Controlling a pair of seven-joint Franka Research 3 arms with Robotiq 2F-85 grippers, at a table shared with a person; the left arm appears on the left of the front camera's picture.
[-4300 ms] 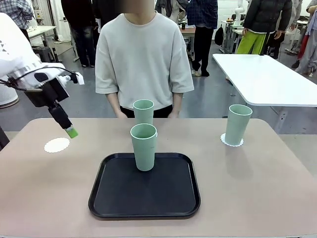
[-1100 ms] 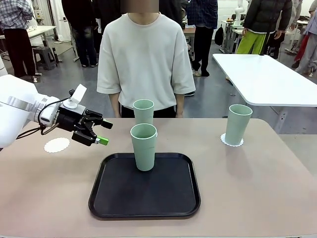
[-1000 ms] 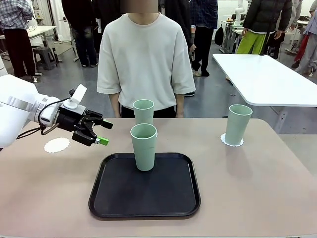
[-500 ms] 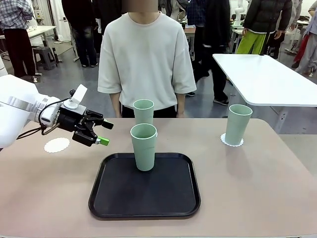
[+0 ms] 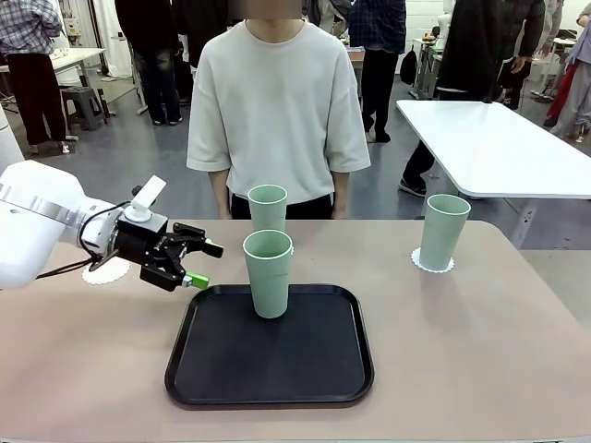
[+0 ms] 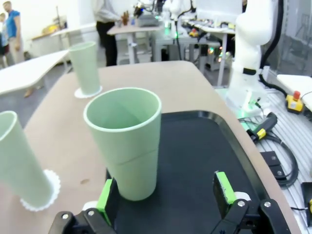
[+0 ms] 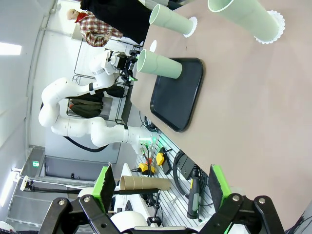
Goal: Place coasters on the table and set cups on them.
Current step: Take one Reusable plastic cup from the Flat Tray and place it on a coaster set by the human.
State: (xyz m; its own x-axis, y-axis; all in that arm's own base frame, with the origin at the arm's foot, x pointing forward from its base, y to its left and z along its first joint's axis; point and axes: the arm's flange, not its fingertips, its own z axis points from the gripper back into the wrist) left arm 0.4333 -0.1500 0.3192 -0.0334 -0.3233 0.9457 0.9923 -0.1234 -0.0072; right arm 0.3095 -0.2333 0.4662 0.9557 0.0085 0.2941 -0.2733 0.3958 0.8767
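Three mint-green cups are in the front view. One cup [image 5: 268, 273] stands on the black tray [image 5: 277, 399]. A second cup [image 5: 267, 207] is behind it near the person, and a third cup [image 5: 443, 231] rests on a coaster [image 5: 432, 266] at the right. A bare coaster [image 5: 103, 271] lies at the left, partly behind my left arm. My left gripper [image 5: 208, 266] is open and level, pointing at the tray cup from its left, just short of it. In the left wrist view that cup [image 6: 127, 141] stands ahead of the open left gripper [image 6: 164, 191], and another cup [image 6: 19, 165] sits on a coaster [image 6: 46, 195]. My right gripper [image 7: 161, 183] hangs open, far from the table [image 7: 253, 112].
A person [image 5: 277, 111] stands at the table's far side, hands down behind the edge. The tan table [image 5: 480, 351] has free room right of and in front of the tray. A white-topped table [image 5: 489, 148] stands at the back right.
My left gripper has swung from pointing down above the left coaster to level, and in the last second has shifted a little down and right toward the tray cup. The cups have not moved.
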